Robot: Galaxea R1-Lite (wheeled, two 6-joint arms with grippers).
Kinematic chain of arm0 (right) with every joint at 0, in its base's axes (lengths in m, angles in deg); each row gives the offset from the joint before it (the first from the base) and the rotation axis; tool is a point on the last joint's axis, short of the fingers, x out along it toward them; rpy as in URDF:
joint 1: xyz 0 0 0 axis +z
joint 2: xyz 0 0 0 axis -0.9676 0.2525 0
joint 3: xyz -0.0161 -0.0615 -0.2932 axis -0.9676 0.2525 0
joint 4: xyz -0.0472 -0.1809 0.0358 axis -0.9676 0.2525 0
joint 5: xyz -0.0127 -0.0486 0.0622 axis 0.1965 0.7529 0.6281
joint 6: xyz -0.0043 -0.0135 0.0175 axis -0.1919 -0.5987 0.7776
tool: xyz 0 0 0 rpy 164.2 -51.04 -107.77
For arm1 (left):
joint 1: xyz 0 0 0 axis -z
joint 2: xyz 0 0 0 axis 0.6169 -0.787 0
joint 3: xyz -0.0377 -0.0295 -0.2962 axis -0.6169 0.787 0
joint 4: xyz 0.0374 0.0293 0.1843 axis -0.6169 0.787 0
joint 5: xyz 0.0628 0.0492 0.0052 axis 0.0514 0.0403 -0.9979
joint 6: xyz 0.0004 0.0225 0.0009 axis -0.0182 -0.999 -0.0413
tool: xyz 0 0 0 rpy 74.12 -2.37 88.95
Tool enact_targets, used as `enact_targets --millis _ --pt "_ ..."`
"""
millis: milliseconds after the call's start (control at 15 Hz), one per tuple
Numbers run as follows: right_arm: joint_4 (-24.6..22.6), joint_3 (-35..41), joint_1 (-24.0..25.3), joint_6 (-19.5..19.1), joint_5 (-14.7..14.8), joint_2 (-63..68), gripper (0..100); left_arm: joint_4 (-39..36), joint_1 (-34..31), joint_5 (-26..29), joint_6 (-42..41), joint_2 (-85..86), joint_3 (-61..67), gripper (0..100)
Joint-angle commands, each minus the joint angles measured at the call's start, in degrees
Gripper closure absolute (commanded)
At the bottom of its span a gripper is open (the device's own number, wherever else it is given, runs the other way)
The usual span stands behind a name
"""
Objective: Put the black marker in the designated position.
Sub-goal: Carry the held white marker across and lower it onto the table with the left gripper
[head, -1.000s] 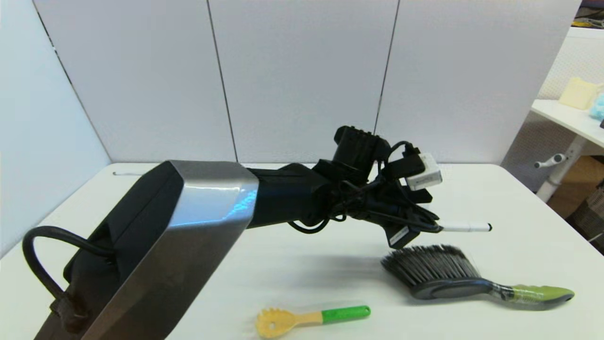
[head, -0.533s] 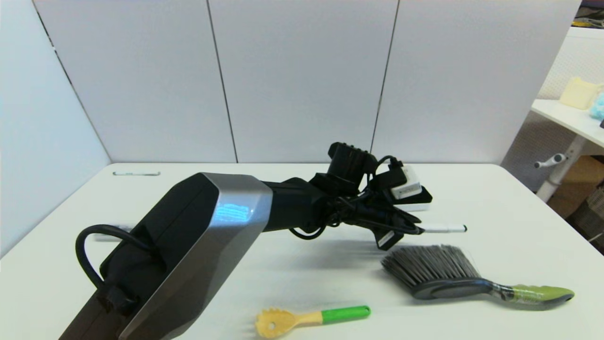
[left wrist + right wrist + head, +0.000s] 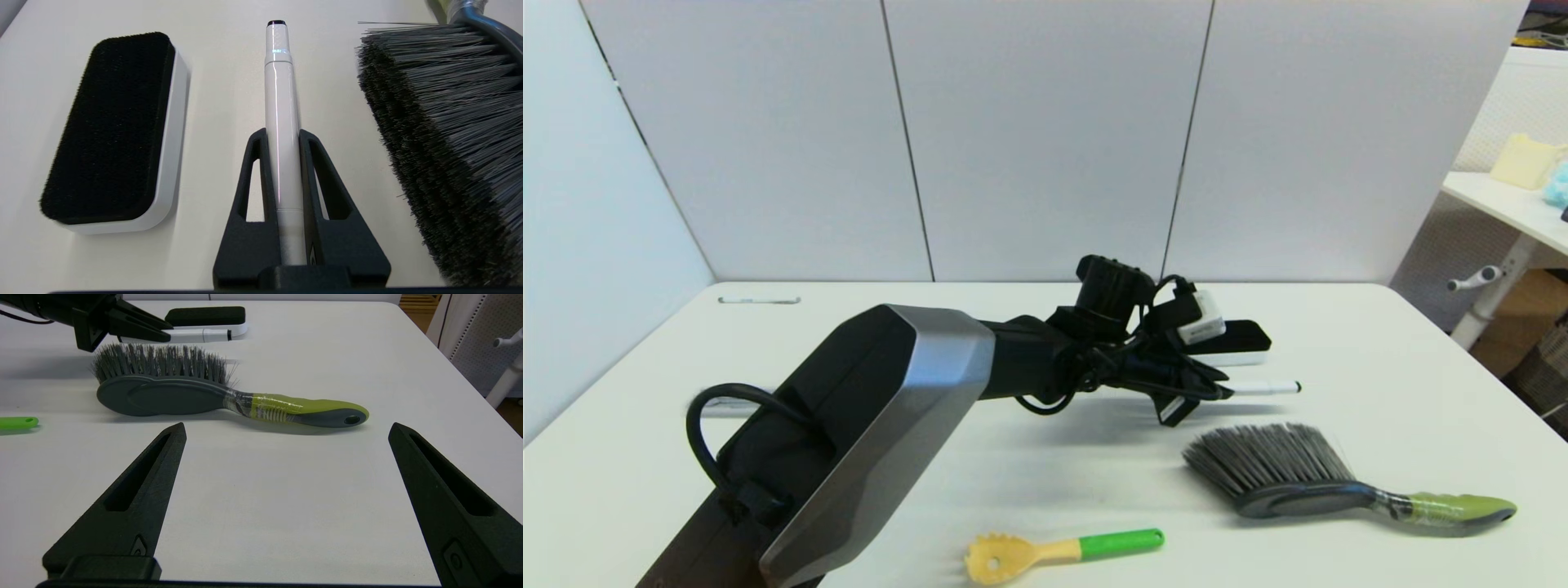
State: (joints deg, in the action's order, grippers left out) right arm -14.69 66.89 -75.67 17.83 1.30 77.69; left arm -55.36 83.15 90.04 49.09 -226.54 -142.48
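Since a second ago: left tool (image 3: 282, 134) has drawn back leftward and lower with the black marker (image 3: 280, 122).
Near: right tool (image 3: 286, 430), fingers spread wide, holding nothing, low over the desk (image 3: 253, 506).
Mid: pasta spoon (image 3: 1062, 551); hand brush (image 3: 1307, 478).
Far: left tool clenched on black marker, between brush and whiteboard eraser (image 3: 116, 130).

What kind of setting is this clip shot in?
Probably an office or lab test bay: a white table boxed in by plain grey partition panels, with another white desk off to the right.
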Motion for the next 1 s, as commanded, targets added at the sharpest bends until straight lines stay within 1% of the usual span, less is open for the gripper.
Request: enact_targets --millis 67,800,867,1000 --pt "0.0 0.0 0.0 0.0 -0.1 -0.1 0 -0.3 -0.4 0.2 0.1 -0.9 0.0 100" --pt "0.0 0.0 0.0 0.0 0.0 -0.1 0 -0.1 -1.0 0.3 0.1 -1.9 0.0 100" --pt "0.0 0.0 0.0 0.0 0.0 0.1 0 -0.1 -1.0 0.3 0.0 -2.0 0.0 0" --pt "0.0 0.0 -0.1 0.0 -0.1 -0.1 0 0.0 -1.2 0.3 -0.4 -2.1 0.0 0"
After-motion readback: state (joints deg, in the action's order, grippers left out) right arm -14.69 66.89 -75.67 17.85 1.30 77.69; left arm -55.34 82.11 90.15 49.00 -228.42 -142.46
